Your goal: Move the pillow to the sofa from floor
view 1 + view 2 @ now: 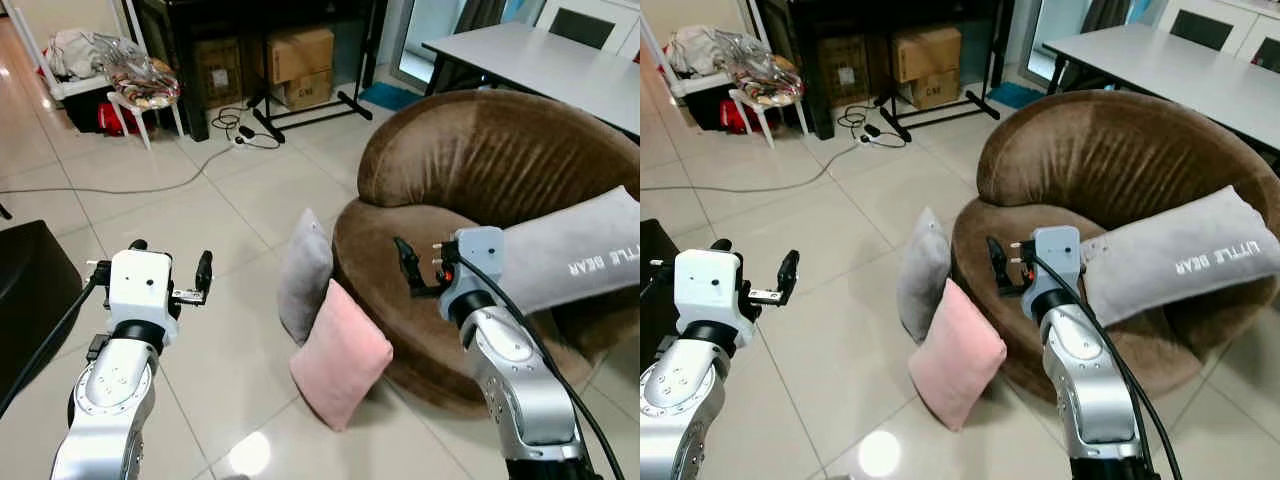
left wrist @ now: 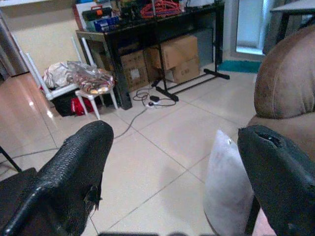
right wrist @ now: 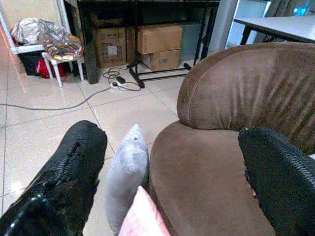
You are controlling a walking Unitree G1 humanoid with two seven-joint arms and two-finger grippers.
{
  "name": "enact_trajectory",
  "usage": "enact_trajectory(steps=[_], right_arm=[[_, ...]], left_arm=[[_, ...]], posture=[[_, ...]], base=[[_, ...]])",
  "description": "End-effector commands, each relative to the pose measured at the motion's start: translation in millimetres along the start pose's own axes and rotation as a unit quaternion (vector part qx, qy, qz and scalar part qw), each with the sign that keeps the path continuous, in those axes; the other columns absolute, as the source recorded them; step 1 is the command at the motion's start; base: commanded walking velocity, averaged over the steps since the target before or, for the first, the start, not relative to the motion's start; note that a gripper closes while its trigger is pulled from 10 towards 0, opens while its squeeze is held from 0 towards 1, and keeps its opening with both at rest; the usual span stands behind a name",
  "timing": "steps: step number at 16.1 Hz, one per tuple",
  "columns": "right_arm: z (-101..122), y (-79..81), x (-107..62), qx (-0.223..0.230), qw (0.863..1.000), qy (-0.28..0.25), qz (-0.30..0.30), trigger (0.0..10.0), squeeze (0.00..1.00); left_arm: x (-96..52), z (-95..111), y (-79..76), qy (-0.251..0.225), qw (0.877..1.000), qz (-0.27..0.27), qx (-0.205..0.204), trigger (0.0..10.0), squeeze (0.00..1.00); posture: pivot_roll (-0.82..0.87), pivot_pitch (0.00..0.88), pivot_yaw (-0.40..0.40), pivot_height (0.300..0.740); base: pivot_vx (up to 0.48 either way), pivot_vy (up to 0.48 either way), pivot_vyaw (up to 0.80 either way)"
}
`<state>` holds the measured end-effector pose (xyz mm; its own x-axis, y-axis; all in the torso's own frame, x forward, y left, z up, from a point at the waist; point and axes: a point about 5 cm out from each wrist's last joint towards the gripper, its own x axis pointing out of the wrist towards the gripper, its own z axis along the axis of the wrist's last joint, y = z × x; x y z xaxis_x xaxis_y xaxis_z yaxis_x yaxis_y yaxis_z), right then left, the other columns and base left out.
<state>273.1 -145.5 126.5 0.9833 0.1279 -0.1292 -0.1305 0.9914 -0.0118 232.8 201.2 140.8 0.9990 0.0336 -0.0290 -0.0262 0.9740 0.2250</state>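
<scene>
Pink pillow (image 1: 341, 355) on tiled floor (image 1: 200, 220), square, soft fabric, tilted, leaning on brown velvety round sofa (image 1: 480, 200) base. Grey pillow (image 1: 304, 273) upright just behind it at 11 o'clock, touching sofa. Right gripper (image 1: 418, 268) over sofa seat, fingers spread, empty; pink pillow at its 7 o'clock, apart. Left gripper (image 1: 170, 278) raised over floor, fingers spread, empty; pink pillow at its 4 o'clock. Grey lettered cushion (image 1: 575, 250) on sofa seat.
</scene>
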Motion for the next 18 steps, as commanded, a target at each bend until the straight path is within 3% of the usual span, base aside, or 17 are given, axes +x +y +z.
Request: enact_trajectory(steps=[1,5,8,18], right_arm=[[-1.5,-2.7,-1.4,-0.006,1.0,0.003,-0.013,10.0,1.0],[-3.5,-5.1,-0.8,0.015,0.999,0.015,-0.024,10.0,1.0],[-1.4,-7.1,-0.4,-0.004,0.999,0.005,-0.037,10.0,1.0],[-0.2,-4.4,2.3,0.013,0.999,0.005,-0.039,10.0,1.0]], left_arm=[[2.0,3.3,-2.3,-0.008,1.0,-0.01,0.004,10.0,1.0],[3.6,3.8,-3.0,-0.007,1.0,-0.013,0.003,10.0,1.0],[5.1,4.8,-2.5,-0.009,1.0,-0.014,0.004,10.0,1.0],[6.4,4.4,-0.5,-0.009,1.0,-0.016,0.005,10.0,1.0]], posture=[[-0.05,0.0,-0.054,0.74],[-0.05,0.0,-0.042,0.74],[-0.06,0.0,-0.036,0.74],[-0.05,0.0,-0.037,0.74]], base=[[0.266,0.0,0.0],[0.29,0.0,-0.2],[0.323,0.0,-0.17],[0.344,0.0,0.0]])
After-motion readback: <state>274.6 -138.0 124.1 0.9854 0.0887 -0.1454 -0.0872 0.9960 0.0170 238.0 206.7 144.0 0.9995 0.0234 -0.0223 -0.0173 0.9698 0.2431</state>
